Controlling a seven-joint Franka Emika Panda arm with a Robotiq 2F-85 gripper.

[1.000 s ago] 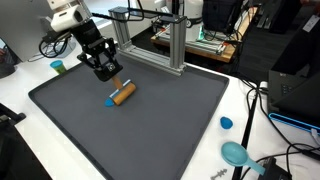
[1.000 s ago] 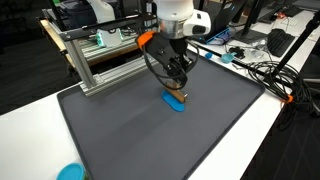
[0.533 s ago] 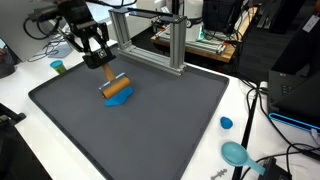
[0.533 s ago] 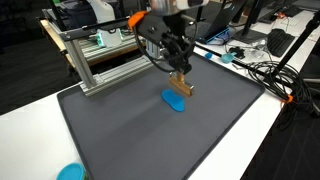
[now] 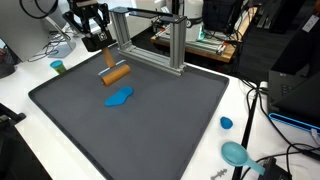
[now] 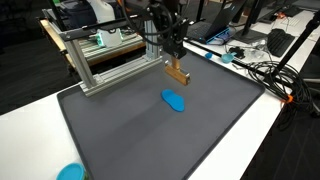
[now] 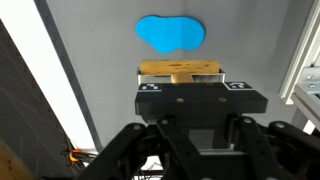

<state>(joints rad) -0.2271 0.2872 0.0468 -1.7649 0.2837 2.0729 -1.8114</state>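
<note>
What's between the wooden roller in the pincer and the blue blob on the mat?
Nothing. In the wrist view only bare grey mat shows between the wooden roller and the blue blob; both exterior views agree.

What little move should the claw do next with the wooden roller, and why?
Probably lower the wooden roller slowly toward the blue blob. The claw holds the roller up in the air over the dark mat, clear of the blob lying flat beneath it.

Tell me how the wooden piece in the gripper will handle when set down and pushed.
The wooden piece looks stiff: it hangs straight from the gripper. Its rounded shape suggests it may roll on the flat mat. Probably light, since one middle pinch holds it clear.
</note>
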